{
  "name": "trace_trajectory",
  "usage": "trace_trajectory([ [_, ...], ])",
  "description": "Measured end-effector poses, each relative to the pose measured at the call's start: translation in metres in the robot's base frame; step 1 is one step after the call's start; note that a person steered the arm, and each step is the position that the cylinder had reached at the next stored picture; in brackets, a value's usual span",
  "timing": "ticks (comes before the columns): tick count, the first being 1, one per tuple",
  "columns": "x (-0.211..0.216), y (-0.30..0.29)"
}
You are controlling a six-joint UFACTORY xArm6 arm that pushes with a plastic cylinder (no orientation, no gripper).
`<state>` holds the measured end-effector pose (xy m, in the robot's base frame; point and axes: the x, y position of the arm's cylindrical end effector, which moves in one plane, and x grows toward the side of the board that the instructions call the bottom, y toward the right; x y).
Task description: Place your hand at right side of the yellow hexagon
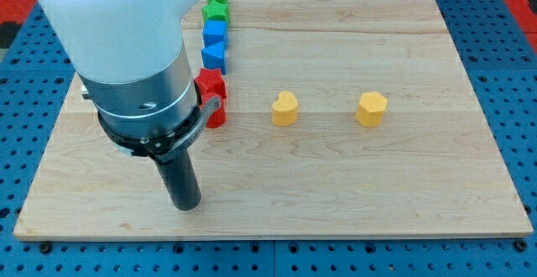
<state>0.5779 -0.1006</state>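
Note:
The yellow hexagon [371, 108] sits on the wooden board [336, 185] right of centre. A yellow heart-shaped block [285, 107] lies to its left. My tip [186, 205] rests on the board near the view's bottom left, far to the left of the hexagon and below the red blocks. The arm's large body hides the board's upper left part.
A column of blocks runs down the upper left: two green blocks [216, 4], two blue blocks [216, 44], then a red star [211, 84] and another red block [216, 113] partly hidden by the arm. The board's edges border a blue perforated table.

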Motion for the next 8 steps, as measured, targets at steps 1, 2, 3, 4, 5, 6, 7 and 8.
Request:
trace_trajectory([
  [1, -0.008, -0.042],
  [2, -0.032, -0.130],
  [3, -0.101, -0.171],
  [4, -0.130, -0.165],
  [5, -0.053, -0.065],
  [6, -0.015, 0.062],
  [7, -0.021, 0.190],
  [8, -0.043, 0.295],
])
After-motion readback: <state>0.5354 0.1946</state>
